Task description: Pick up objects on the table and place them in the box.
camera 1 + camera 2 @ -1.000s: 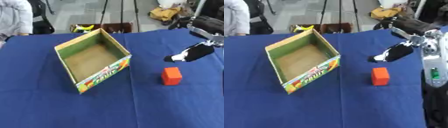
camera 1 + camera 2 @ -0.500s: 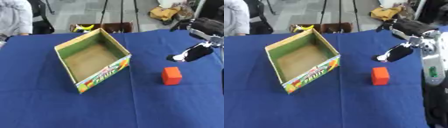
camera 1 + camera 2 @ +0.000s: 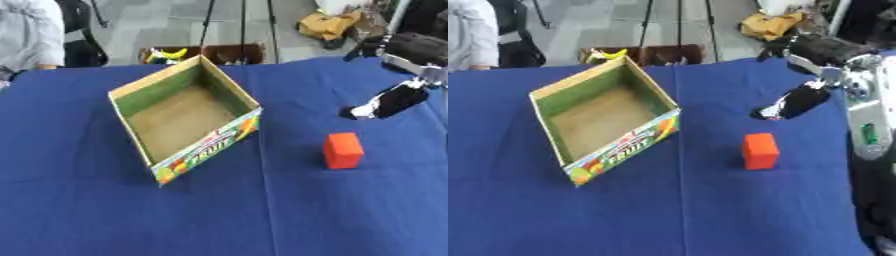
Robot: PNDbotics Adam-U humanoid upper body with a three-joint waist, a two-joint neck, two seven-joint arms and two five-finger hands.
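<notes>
Right now the red block [image 3: 342,150] sits on the blue table [image 3: 262,210] at about seven o'clock from the right hand [image 3: 385,103], whose fingers are wide open, with the open box [image 3: 184,120] far off at nine o'clock.

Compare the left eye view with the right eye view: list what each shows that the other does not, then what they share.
Only the left eye view shows more blue cloth to the left of the box.

Only the right eye view shows the robot's silver and black arm running down the picture's right edge.

Both show the open cardboard box, empty inside, its printed side facing the camera; the orange block standing on the blue table to the box's right; and the right hand beyond the block, apart from it. The left hand shows in neither.
</notes>
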